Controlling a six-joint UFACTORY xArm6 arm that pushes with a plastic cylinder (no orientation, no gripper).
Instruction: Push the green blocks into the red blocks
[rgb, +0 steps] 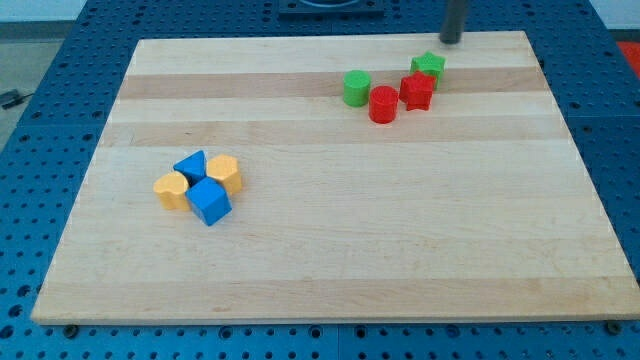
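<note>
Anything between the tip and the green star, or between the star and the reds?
Nothing visible. My tip sits at the board's top edge, just up and right of the green star, with bare wood between. The star already appears to touch the red star below it.
</note>
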